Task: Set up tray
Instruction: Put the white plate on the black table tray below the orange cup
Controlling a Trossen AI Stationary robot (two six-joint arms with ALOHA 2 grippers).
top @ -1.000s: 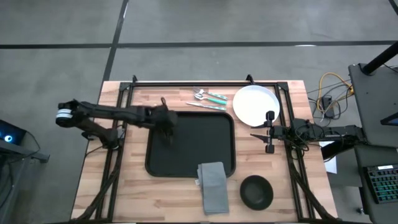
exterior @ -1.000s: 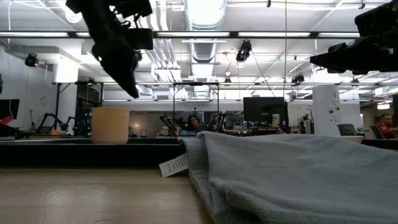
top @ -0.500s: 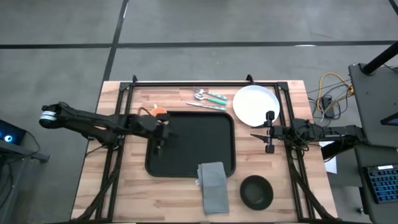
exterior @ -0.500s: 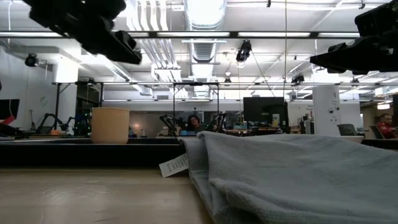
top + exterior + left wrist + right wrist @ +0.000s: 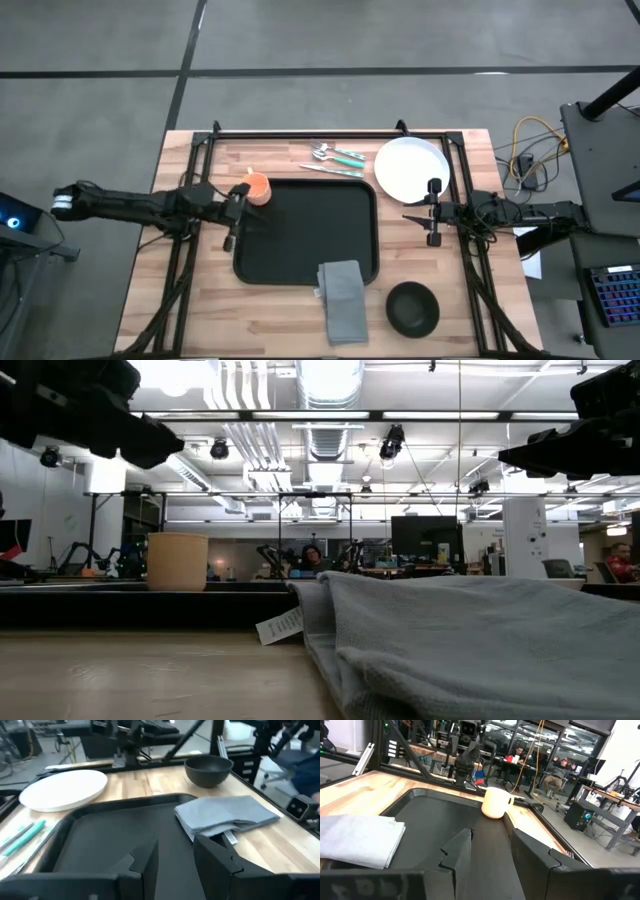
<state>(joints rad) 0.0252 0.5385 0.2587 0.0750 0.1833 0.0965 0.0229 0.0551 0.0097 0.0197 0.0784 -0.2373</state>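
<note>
The black tray point(image 5: 305, 232) lies in the middle of the table. A cream cup point(image 5: 257, 188), orange inside, stands upright on its base in the tray's far left corner point(image 5: 496, 801). My left gripper point(image 5: 231, 214) hovers open over the tray's left rim, just on the near side of the cup, and touches nothing; its fingers point(image 5: 175, 862) point across the tray. My right gripper point(image 5: 433, 212) waits open to the right of the tray, near the white plate point(image 5: 411, 168), and points at the cup point(image 5: 490, 854).
Cutlery with green handles point(image 5: 335, 158) lies beyond the tray's far edge. The grey folded napkin point(image 5: 342, 298) overlaps the tray's near rim. A black bowl point(image 5: 412, 307) sits at the near right. Black frame rails point(image 5: 330, 133) run along the table's far and side edges.
My left gripper has drawn back from over the cup toward the table's left edge and has tipped from pointing down to nearly level. The cup, hidden under the gripper from above a second ago, now stands uncovered in the tray's far left corner.
</note>
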